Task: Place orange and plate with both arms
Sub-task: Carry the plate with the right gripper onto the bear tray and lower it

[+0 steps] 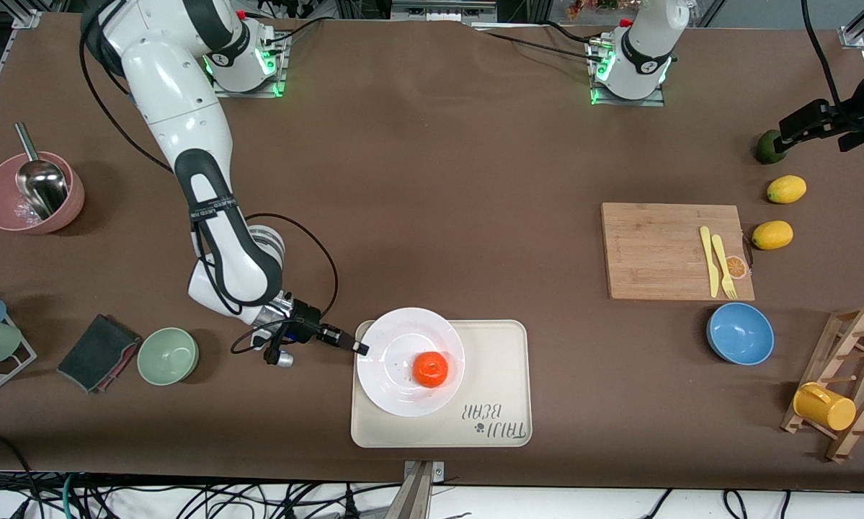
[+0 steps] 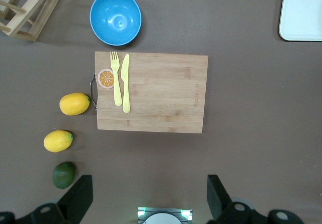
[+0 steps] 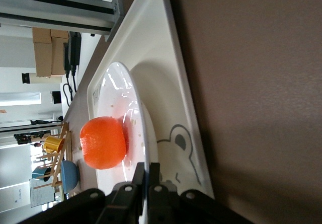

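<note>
The right gripper (image 1: 360,348) has its fingers clenched on the plate (image 1: 395,339) rim; a tilt could roll the orange (image 1: 430,369) off. The left gripper (image 2: 149,196) waits with fingers released.

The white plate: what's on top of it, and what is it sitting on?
The orange lies on the plate, whose rim the right hand pinches. The plate sits on the cream tray, covering part of it.

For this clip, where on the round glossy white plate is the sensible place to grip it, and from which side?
Probably the thin raised rim of the round glossy white plate, at the edge toward the right arm's end of the table. The small red-orange fruit fills the middle, and the plate lies flat on the cream bear-print tray. The right end effector is shut on that rim, coming in low and sideways.
</note>
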Robot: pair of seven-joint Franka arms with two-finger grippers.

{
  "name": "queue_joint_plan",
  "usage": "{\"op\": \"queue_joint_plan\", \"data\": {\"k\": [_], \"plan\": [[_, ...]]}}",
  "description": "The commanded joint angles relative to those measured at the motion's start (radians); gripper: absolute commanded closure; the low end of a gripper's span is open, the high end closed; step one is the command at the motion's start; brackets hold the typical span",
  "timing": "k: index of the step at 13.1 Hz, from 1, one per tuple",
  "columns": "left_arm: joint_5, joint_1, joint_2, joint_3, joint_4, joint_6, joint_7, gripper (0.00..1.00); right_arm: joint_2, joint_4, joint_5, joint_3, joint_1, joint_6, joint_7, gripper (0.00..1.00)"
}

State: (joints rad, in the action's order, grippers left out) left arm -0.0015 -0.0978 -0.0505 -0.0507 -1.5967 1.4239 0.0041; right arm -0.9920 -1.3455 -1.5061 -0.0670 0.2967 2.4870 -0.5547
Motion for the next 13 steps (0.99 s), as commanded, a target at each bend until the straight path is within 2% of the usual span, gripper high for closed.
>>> {"op": "queue_joint_plan", "data": {"k": [1, 13], "plan": [[-0.014, -0.005, 0.001, -0.003, 0.001, -0.003, 0.004, 0.00, -0.059, 0.094, -0.017, -0.007, 0.009, 0.033, 0.013, 1.00], [-0.015, -0.005, -0.002, -0.006, -0.006, 0.020, 0.000, 0.00, -0.089, 0.123, -0.025, -0.014, 0.071, 0.107, 0.013, 1.00]]}}
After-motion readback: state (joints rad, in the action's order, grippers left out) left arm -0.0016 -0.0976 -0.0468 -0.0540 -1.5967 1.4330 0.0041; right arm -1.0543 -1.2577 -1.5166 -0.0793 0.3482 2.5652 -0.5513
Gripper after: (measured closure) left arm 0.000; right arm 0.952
